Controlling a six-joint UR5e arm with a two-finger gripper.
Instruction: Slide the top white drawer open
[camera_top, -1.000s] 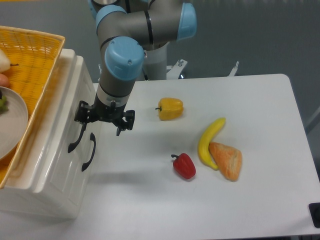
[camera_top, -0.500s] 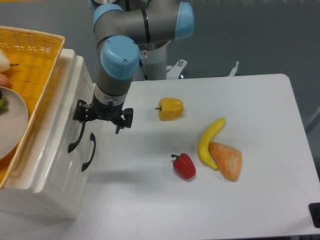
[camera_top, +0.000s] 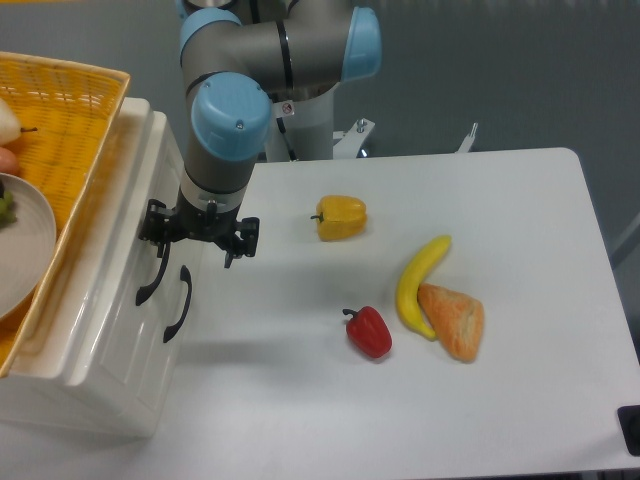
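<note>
The white cabinet stands at the left with its front facing right. The top white drawer (camera_top: 120, 270) looks closed, its front level with the lower drawer's. Its black curved handle (camera_top: 150, 281) lies just left of the lower drawer's handle (camera_top: 178, 303). My gripper (camera_top: 195, 243) points down in front of the cabinet, open and empty. Its left finger (camera_top: 156, 235) is right by the upper end of the top handle; I cannot tell whether they touch. Its right finger (camera_top: 234, 250) hangs over the table.
A yellow wicker basket (camera_top: 70, 120) with a plate sits on top of the cabinet. On the white table lie a yellow pepper (camera_top: 341, 216), a red pepper (camera_top: 369, 331), a banana (camera_top: 419, 282) and a piece of bread (camera_top: 455, 320).
My gripper has shifted a little to the left, toward the cabinet front and the top handle. The drawers have not moved.
</note>
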